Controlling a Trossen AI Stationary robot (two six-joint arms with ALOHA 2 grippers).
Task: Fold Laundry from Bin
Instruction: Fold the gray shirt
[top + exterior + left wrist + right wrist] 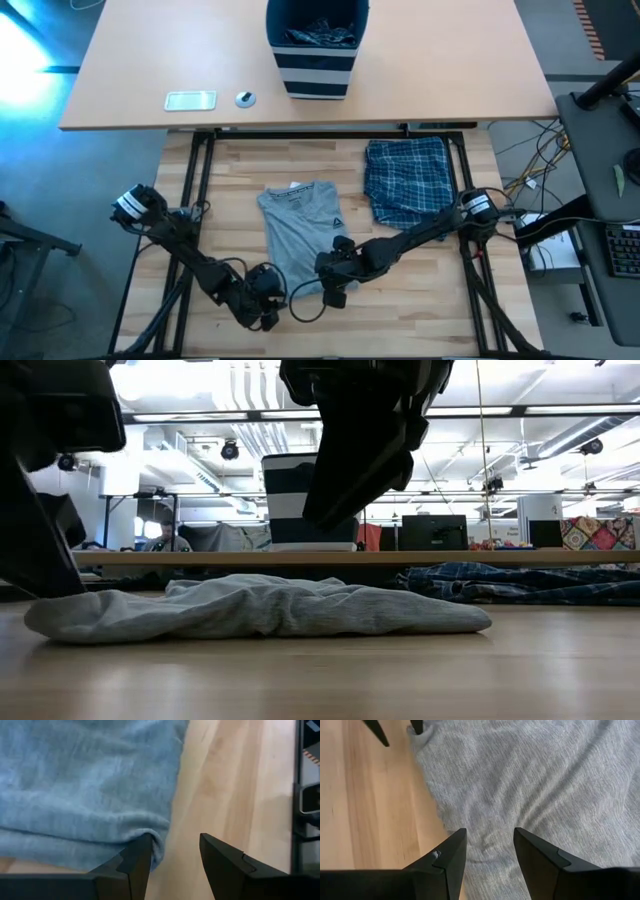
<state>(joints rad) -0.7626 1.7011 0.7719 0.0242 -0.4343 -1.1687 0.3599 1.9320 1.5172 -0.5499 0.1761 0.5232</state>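
A grey T-shirt (pixel 300 230) lies flat on the wooden table, collar toward the far edge. My left gripper (pixel 172 852) is open and low at the shirt's near left corner, bare wood and a bit of cloth between its fingers. My right gripper (pixel 490 845) is open and hangs a little above the shirt's near right part (pixel 350 490), with grey cloth showing in the gap. A plaid garment (pixel 405 180) lies flat to the right of the shirt. The striped navy bin (pixel 315 50) stands on the far desk with more laundry (pixel 320 35) inside. My left gripper has one fingertip (pixel 142 852) right against the T-shirt's near left hem corner (pixel 155 832), where the cloth curls up a little. Whether the finger touches the cloth I cannot tell. The edge of the hem corner lies between the two fingers.
On the far desk lie a white flat device (pixel 190 100) and a small round thing (pixel 245 98). Black frame rails (pixel 200 170) border the table. Bare wood (pixel 420 290) shows near and to the right of the shirt.
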